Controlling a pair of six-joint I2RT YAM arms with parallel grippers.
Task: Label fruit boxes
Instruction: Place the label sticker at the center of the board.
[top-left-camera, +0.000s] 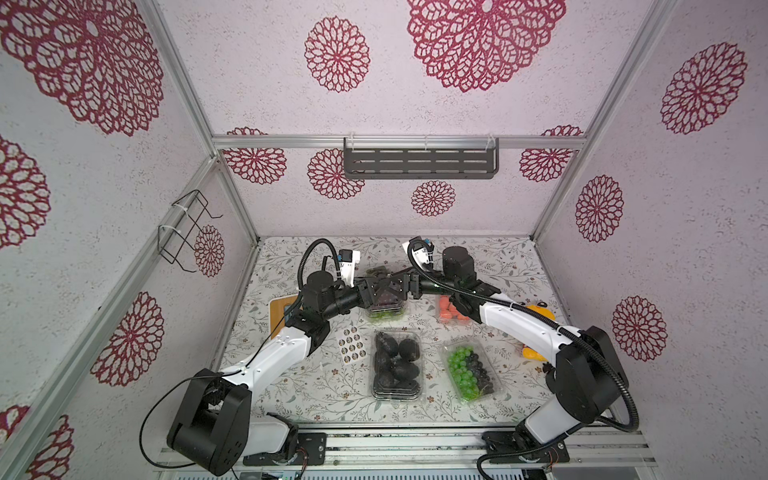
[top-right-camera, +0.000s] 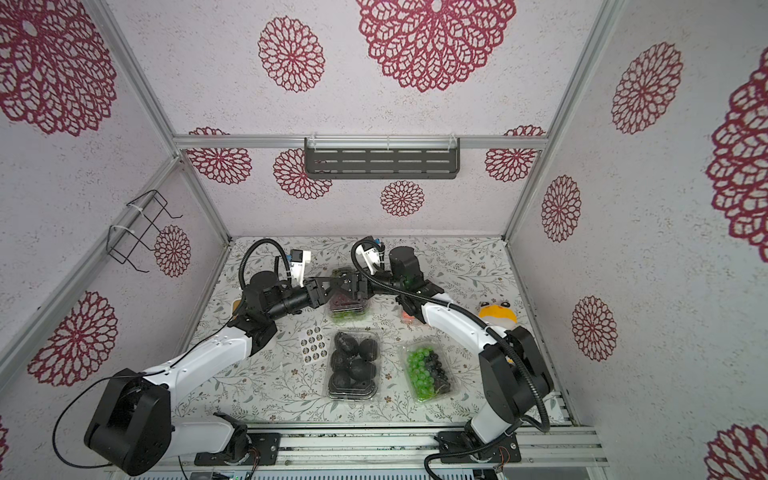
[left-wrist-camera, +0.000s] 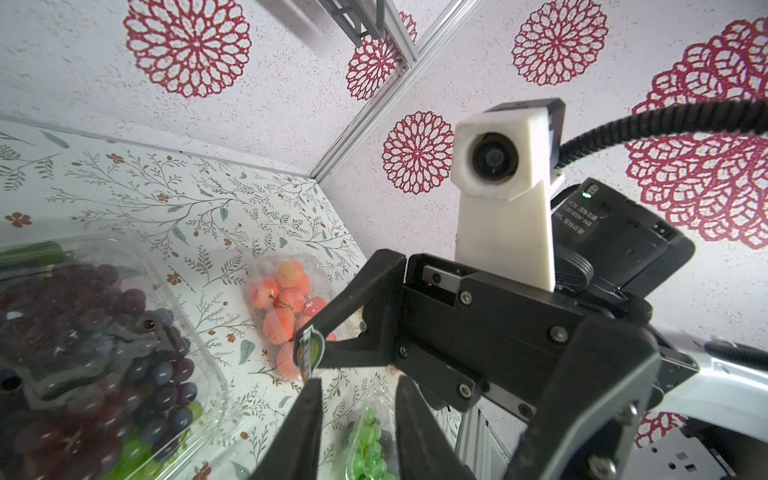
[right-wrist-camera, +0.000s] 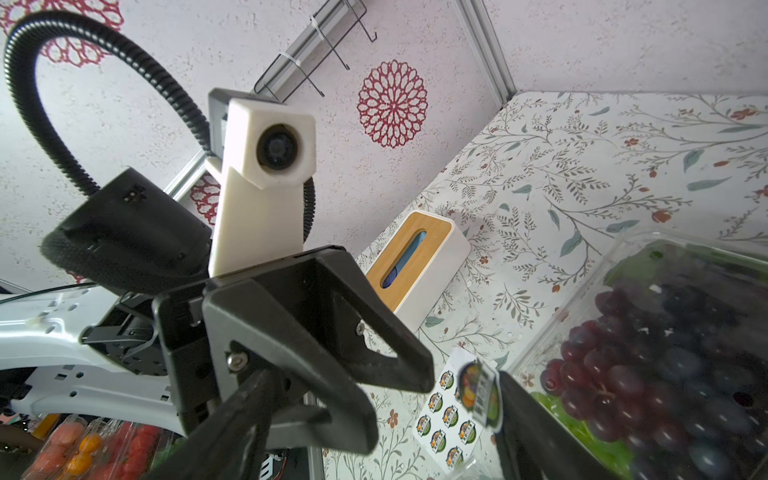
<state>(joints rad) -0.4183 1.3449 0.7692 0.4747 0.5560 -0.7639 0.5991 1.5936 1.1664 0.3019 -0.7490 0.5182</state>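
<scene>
Both grippers meet above the clear box of dark purple grapes (top-left-camera: 384, 307) (right-wrist-camera: 665, 353) at the back middle. A round sticker (right-wrist-camera: 478, 392) (left-wrist-camera: 311, 353) clings to one fingertip of my right gripper (top-left-camera: 395, 286) (right-wrist-camera: 382, 382), whose jaws stand wide open. My left gripper (top-left-camera: 388, 293) (left-wrist-camera: 355, 384) is open with a narrow gap. One of its fingertips (left-wrist-camera: 311, 386) sits right at the sticker's edge. The box of round orange-red fruits lies to the right. In front lie the box of black round fruits (top-left-camera: 397, 363) and the green-and-black grape box (top-left-camera: 471, 368).
The white sheet of round stickers (top-left-camera: 352, 344) (right-wrist-camera: 449, 424) lies left of the black-fruit box. A white box with a wooden lid (top-left-camera: 282, 307) (right-wrist-camera: 415, 266) stands at the left edge under my left arm. A yellow toy (top-left-camera: 540, 311) sits at the right, partly behind my right arm.
</scene>
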